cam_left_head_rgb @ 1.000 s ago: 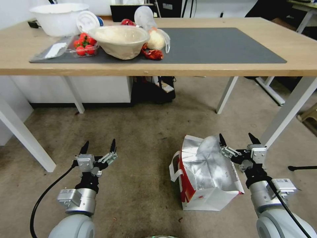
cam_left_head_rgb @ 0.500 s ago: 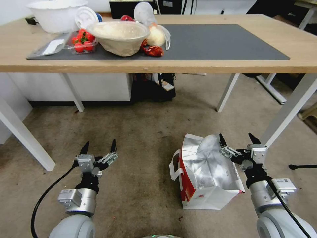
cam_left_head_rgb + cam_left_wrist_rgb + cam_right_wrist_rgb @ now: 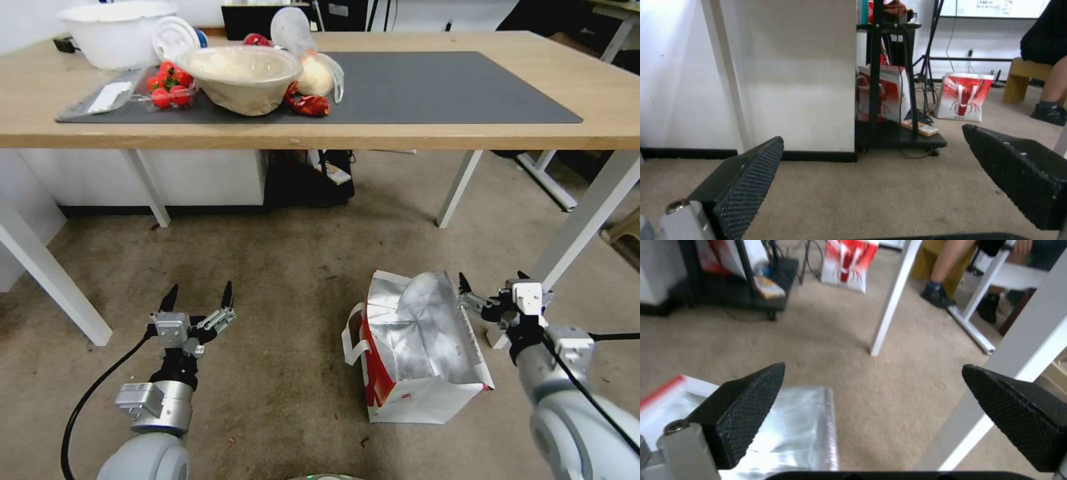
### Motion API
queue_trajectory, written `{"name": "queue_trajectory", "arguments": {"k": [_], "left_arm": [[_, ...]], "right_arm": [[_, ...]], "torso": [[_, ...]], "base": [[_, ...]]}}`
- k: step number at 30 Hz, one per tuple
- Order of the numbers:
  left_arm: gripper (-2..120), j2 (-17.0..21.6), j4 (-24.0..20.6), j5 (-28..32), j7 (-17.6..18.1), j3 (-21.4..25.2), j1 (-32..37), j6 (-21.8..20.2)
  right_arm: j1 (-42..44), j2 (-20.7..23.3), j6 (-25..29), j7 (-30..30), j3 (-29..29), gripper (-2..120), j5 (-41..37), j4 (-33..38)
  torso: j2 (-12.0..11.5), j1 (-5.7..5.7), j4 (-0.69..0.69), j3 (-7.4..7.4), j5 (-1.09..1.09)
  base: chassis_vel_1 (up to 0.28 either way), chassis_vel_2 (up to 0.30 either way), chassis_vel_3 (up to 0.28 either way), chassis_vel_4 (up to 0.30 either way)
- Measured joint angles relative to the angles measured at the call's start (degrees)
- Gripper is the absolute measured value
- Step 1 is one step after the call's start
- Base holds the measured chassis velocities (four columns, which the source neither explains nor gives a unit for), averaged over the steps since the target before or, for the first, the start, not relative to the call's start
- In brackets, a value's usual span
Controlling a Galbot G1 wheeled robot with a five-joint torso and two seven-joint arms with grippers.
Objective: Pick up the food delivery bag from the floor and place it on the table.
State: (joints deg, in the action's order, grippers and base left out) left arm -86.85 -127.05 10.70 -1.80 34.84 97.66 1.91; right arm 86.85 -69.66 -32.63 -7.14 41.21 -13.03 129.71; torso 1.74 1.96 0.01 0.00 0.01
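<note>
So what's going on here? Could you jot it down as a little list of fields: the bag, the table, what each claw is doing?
bag: food delivery bag stands on the carpet, top open, foil lining showing, not held
table: table beyond the bag, dark mat bare on its right part
on table, left part: white tub, tomatoes, bowl
right gripper: open, at the bag's upper right edge, beside a table leg
left gripper: open, low over bare carpet, left of the bag
task: bag not yet lifted

White food delivery bag with red edges, silver foil lining; dark grey mat.
</note>
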Motion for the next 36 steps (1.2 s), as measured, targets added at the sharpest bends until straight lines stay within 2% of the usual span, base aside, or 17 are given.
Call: {"name": "queue_trajectory", "arguments": {"k": [5, 9, 12, 25, 31, 33, 36], "left_arm": [[100, -0.37, 0.01, 0.01, 0.09, 0.09, 0.18, 0.2], [100, -0.69, 0.09, 0.01, 0.14, 0.1, 0.26, 0.41], [100, -1.23, 0.18, -0.26, 0.17, 0.11, 0.33, 0.75], [100, -1.79, 0.09, -0.55, 0.22, 0.55, 0.53, 0.79], [100, -1.82, 0.06, -0.56, 0.23, 0.6, 0.57, 0.8], [100, -1.92, -0.03, -0.59, 0.29, 0.73, 0.67, 0.99], [100, -1.93, -0.04, -0.59, 0.34, 0.75, 0.71, 1.05]], "right_arm": [[-4.02, 4.26, -4.57, -1.63, -0.83, 100, -6.0, -5.62], [-6.59, 5.87, -6.65, -2.45, -1.9, 100, -8.36, -8.68], [-11.39, 7.5, -9.49, -4.75, -4.86, 100, -13.64, -12.97], [-21.23, 9.27, -9.57, -8.7, -14.34, 100, -17.33, -25.39], [-22.0, 9.28, -9.56, -9.03, -15.31, 100, -17.59, -26.31], [-23.75, 8.75, -9.5, -10.1, -18.65, 100, -17.88, -28.49], [-23.85, 8.36, -9.49, -10.36, -19.45, 100, -17.6, -29.26]], "torso": [[0.05, 0.01, -0.01, 0.0, 0.0], [0.08, 0.02, -0.01, 0.0, -0.01], [0.12, 0.02, 0.0, 0.0, -0.01], [0.18, 0.03, -0.01, 0.0, -0.01], [0.18, 0.03, -0.01, 0.0, -0.01], [0.2, 0.03, -0.01, 0.0, -0.02], [0.2, 0.03, -0.01, 0.0, -0.02]], "base": [[0.0, 0.0, 0.0, 0.0], [0.0, 0.0, 0.0, 0.0], [0.0, 0.0, 0.0, 0.0], [0.0, 0.0, 0.0, 0.0], [0.0, 0.0, 0.0, 0.0], [0.0, 0.0, 0.0, 0.0], [0.0, 0.0, 0.0, 0.0]]}}
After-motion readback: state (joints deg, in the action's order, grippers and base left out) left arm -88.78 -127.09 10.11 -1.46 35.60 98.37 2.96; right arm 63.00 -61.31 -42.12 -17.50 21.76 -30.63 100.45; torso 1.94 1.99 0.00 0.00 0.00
